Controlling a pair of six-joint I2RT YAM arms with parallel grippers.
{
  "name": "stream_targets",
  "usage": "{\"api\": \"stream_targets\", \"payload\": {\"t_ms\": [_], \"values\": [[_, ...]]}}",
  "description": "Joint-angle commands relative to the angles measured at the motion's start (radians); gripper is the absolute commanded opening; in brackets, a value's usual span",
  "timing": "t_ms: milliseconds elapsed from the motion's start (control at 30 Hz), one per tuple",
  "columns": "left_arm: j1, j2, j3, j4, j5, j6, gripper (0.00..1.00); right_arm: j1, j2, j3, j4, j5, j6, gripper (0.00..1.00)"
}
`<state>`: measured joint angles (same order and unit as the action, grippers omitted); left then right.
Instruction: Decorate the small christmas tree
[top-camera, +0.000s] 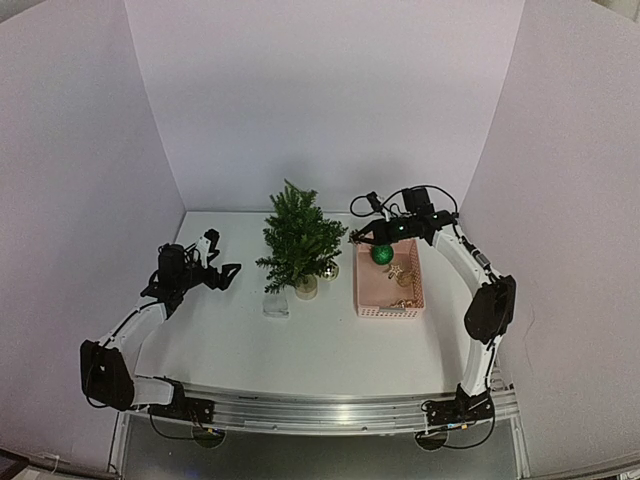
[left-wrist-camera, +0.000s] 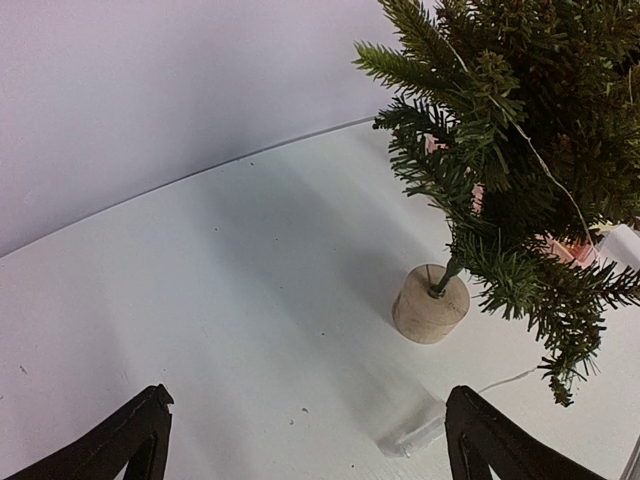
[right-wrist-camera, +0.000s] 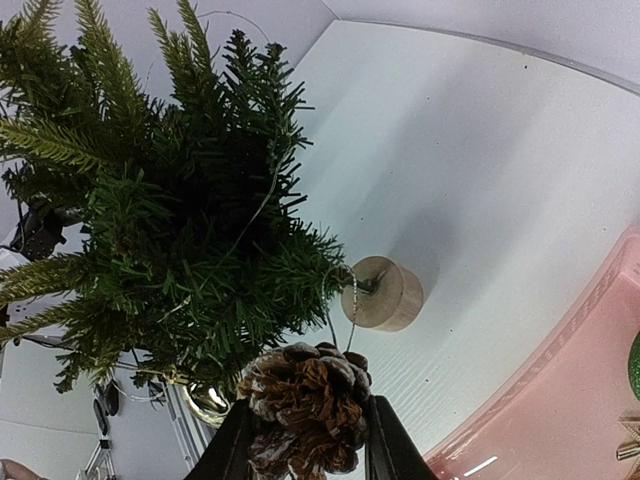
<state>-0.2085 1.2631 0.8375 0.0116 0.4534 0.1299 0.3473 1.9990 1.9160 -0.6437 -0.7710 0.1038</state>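
The small christmas tree (top-camera: 297, 240) stands mid-table on a pale tan round base (top-camera: 306, 287); it also shows in the left wrist view (left-wrist-camera: 520, 150) and the right wrist view (right-wrist-camera: 160, 220). My right gripper (right-wrist-camera: 306, 440) is shut on a frosted brown pinecone (right-wrist-camera: 308, 410); its thin hanging loop (right-wrist-camera: 345, 300) reaches up to a branch tip. In the top view the right gripper (top-camera: 358, 237) is just right of the tree. A gold bauble (right-wrist-camera: 205, 400) hangs low on the tree. My left gripper (left-wrist-camera: 300, 445) is open and empty, left of the tree (top-camera: 225, 275).
A pink basket (top-camera: 389, 280) right of the tree holds a green bauble (top-camera: 382, 254) and gold ornaments (top-camera: 402, 275). A clear plastic piece (top-camera: 276, 305) with a thin white wire lies in front of the tree base. White walls enclose the table.
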Motion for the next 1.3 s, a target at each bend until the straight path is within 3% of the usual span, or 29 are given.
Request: {"api": "stream_targets", "payload": {"t_ms": [0,533,867,1267], "values": [[0.005,-0.024,0.006,0.039,0.004,-0.002,0.95,0.001,0.005,0.005,0.036,-0.037,0.002,0.24],[0.004,-0.02,0.009,0.037,0.003,0.007,0.95,0.006,0.067,0.028,0.069,-0.045,0.024,0.38],[0.005,-0.014,0.015,0.039,0.003,0.014,0.95,0.006,0.102,0.077,0.069,-0.061,0.051,0.59],[0.005,-0.015,0.015,0.036,0.002,0.019,0.95,0.007,0.115,0.147,0.072,-0.049,0.072,0.58]]}}
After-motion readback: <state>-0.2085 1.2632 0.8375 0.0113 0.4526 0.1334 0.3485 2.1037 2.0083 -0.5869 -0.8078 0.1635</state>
